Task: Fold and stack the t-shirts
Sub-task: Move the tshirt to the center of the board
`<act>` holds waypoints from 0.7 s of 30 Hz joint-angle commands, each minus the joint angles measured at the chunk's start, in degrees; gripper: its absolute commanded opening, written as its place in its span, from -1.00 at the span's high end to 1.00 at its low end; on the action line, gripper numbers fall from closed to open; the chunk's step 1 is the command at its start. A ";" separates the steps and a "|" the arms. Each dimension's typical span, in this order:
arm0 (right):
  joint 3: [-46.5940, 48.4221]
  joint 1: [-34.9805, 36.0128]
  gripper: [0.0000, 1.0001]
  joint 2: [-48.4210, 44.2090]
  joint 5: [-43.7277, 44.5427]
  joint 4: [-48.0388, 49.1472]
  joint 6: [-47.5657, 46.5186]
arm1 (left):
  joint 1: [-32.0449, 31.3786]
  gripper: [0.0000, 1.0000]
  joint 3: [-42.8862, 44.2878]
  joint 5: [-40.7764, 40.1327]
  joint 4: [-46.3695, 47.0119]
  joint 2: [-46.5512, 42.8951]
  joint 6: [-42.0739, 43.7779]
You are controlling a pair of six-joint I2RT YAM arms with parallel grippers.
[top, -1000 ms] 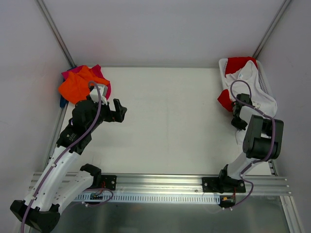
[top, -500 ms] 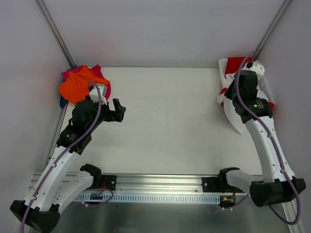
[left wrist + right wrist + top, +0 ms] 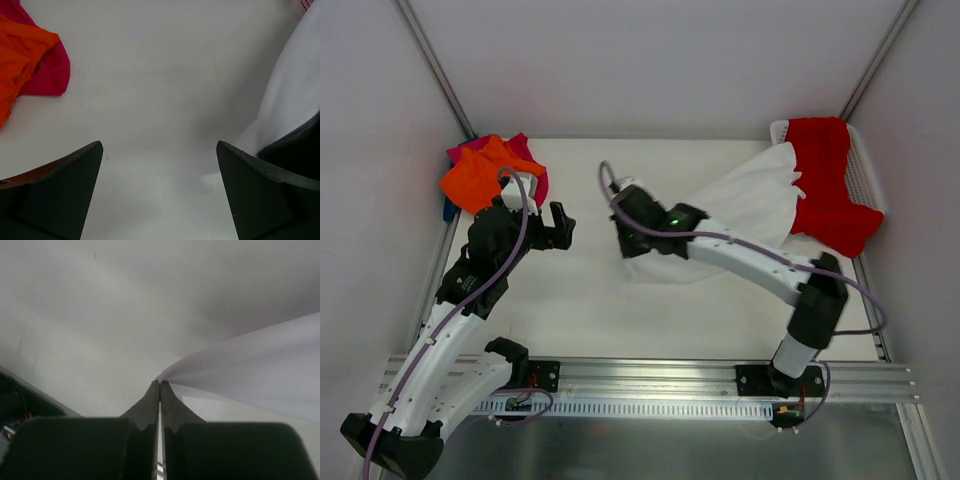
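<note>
The white t-shirt (image 3: 745,205) is clamped by the right gripper (image 3: 160,384) and stretched leftward from the basket (image 3: 863,170). The left gripper (image 3: 159,145) is held wide open, far from the basket.

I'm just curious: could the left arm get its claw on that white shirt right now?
Probably yes: the left claw is open, and only bare table separates it from the white t-shirt the right claw holds.

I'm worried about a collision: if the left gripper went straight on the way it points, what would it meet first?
Probably bare table: the left gripper stands open, with nothing else showing between its fingers. The white shirt in the right gripper lies off to one side, though depth is unclear.
</note>
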 commanded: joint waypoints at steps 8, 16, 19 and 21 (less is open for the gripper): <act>20.99 17.55 0.99 23.59 -19.95 -5.29 -2.13 | -0.50 -0.98 0.86 -12.83 0.21 -3.32 0.82; 7.97 22.48 0.99 10.12 -25.42 -11.10 -11.28 | -0.41 -0.98 0.77 -18.72 -0.06 -2.97 0.91; -0.41 22.39 0.99 -4.23 -19.54 -11.97 -10.22 | -0.32 -0.98 1.12 -18.46 -0.32 -2.62 0.82; 0.25 22.39 0.99 -10.48 -12.45 -17.49 -10.40 | -0.32 -0.98 1.56 -17.76 -0.49 -2.27 0.29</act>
